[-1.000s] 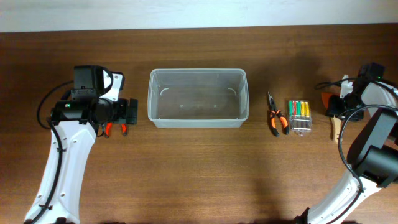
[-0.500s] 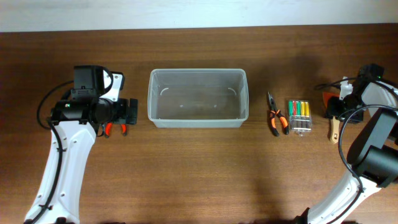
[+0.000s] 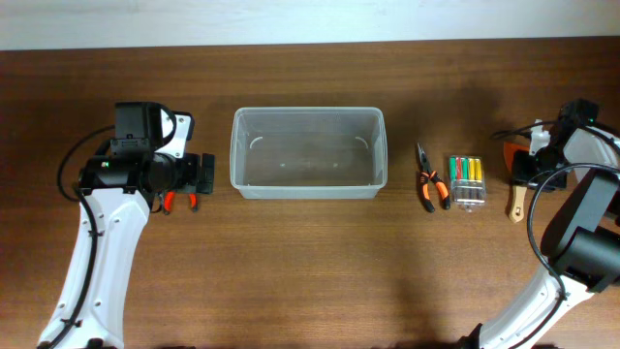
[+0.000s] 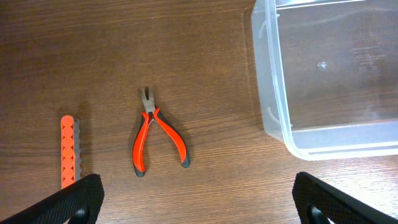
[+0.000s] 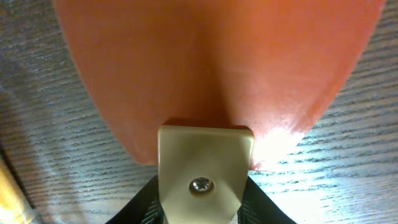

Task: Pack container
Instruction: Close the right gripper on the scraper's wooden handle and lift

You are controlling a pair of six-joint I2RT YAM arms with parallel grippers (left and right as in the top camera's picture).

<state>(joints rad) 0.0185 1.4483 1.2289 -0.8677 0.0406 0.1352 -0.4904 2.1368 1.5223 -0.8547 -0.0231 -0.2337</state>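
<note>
The container (image 3: 308, 152), a clear-greyish bin, stands empty at the table's middle; its corner shows in the left wrist view (image 4: 329, 81). My left gripper (image 3: 204, 173) is open and empty just left of the container, above red-handled pliers (image 4: 155, 140) and an orange bit strip (image 4: 69, 152); its fingers (image 4: 199, 202) are wide apart. My right gripper (image 3: 526, 163) at the far right is shut on an orange scraper (image 5: 217, 68), with its fingers (image 5: 205, 199) clamped on the cream neck. The scraper's wooden handle (image 3: 518, 201) rests on the table.
Orange-handled pliers (image 3: 427, 186) and a clear pack of coloured batteries (image 3: 467, 180) lie right of the container. The table's back edge meets a white wall (image 3: 310, 19).
The scraper's wooden handle has shifted slightly left with the right gripper. The left arm has not moved.
</note>
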